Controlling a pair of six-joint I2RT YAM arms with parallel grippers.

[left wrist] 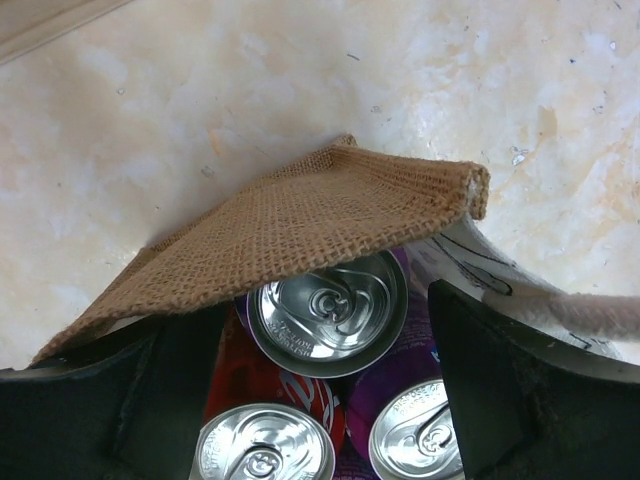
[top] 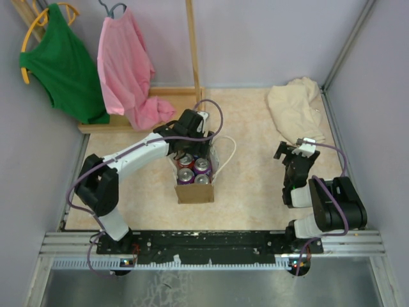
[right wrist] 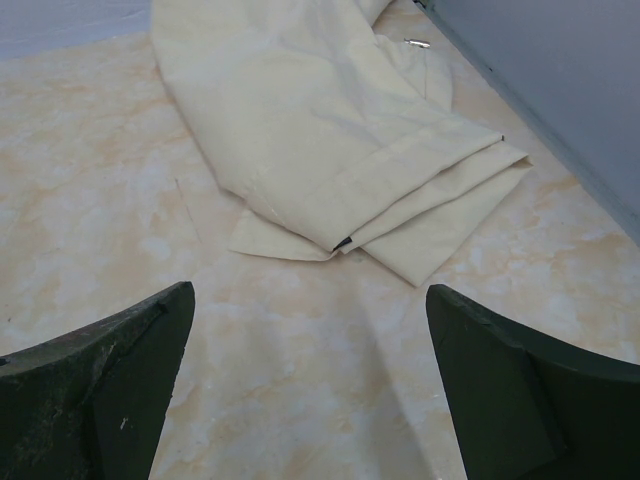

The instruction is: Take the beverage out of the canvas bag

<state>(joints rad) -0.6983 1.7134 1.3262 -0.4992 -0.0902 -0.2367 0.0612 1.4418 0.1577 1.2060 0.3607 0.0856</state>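
The canvas bag [top: 195, 190] stands on the table [top: 255, 198] and holds at least five beverage cans [top: 202, 166], all upright with tops up. The left gripper [top: 192, 147] hangs over the far end of the bag with its jaws wide. In the left wrist view its fingers [left wrist: 150, 400] stand one on each side of one can [left wrist: 328, 312], without gripping it. The far wall of the bag leans inward over this can's rim. A white handle [left wrist: 570, 312] lies at the bag's right side. The right gripper [right wrist: 308, 300] is well to the right of the bag, spread wide and holding nothing, near a cream cloth [right wrist: 320, 130].
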